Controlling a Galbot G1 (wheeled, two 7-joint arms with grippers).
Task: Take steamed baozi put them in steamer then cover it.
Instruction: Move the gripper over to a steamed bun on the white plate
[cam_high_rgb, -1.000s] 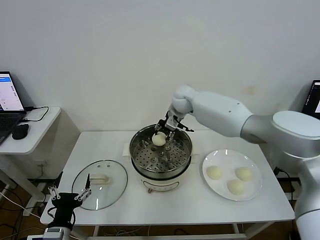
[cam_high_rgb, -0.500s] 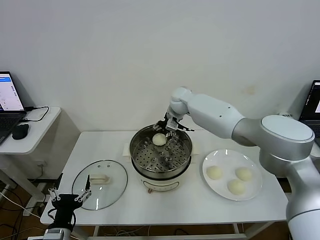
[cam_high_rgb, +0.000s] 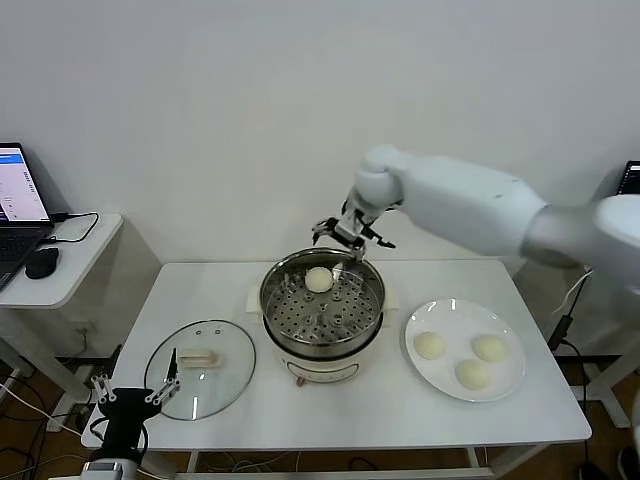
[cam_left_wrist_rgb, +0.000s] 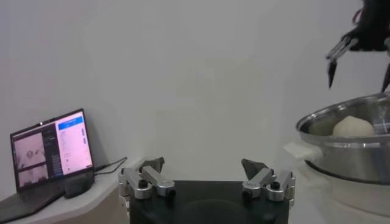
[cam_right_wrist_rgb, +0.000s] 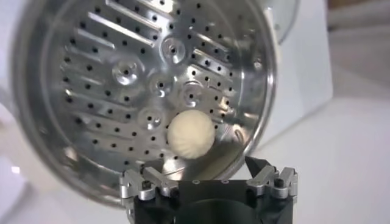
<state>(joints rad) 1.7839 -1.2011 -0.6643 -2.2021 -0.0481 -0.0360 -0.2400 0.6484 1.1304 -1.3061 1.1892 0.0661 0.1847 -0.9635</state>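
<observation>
Moved: right pincer (cam_high_rgb: 352, 233) has let go and risen, spread empty above far rim of round shiny steel steamer (cam_high_rgb: 322, 311) | small cream-white bun (cam_high_rgb: 318, 280) on far tray | left pincer (cam_high_rgb: 127, 395) open, near-left counter (cam_high_rgb: 380, 412) edge

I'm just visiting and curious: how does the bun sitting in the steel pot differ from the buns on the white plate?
The bun in the steamer lies alone on the perforated tray near the back wall; the plate buns are three, grouped on the flat white plate to the steamer's right. The steamer bun sits right below the right claw, which is open above it; the plate buns lie away from either claw. All look round, smooth and cream-white, alike in size.
</observation>
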